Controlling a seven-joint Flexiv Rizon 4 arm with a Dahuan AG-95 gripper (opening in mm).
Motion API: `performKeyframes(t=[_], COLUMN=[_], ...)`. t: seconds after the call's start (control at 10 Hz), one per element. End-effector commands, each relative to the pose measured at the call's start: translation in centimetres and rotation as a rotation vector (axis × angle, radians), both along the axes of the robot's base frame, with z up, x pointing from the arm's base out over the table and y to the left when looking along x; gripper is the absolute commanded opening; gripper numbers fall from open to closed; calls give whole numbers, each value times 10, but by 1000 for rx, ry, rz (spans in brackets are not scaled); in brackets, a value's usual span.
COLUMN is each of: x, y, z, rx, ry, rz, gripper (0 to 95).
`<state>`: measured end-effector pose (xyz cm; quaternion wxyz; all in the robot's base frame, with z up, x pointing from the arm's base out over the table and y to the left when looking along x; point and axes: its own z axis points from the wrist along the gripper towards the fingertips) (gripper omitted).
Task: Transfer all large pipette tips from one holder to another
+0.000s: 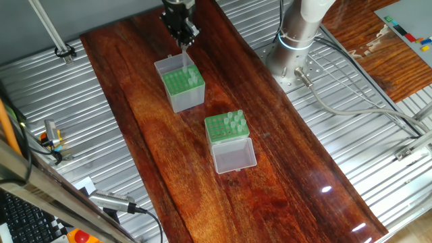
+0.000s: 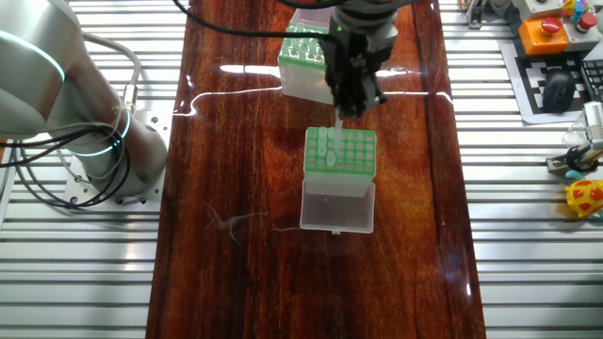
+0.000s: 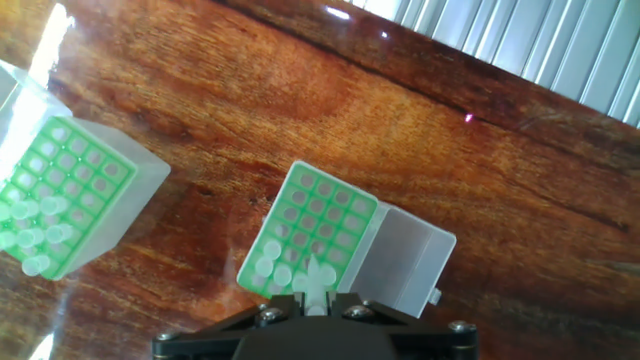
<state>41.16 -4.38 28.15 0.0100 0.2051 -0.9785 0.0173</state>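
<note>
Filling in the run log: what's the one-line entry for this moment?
gripper: shut on large pipette tip | position: above grey-sided box | clear-sided box: tips remain

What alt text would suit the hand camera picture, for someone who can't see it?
Seen from the robot's hand, the gripper holds a pale pipette tip above an open green-topped tip box with a few tips along its near edge. A second green-topped box sits to the left on the wooden table.
</note>
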Motion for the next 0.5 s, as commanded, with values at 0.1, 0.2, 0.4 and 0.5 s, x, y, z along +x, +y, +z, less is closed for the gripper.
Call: performKeyframes(t=[0.1,0.2,0.4,0.5], x=[-1,-2,0,1], y=[0,0,0,1], z=[-2,-3,-9,-12], rx=[2,2,3,3], ry=[1,2,1,1], rz=[2,7,19,21], gripper=[0,0,0,0])
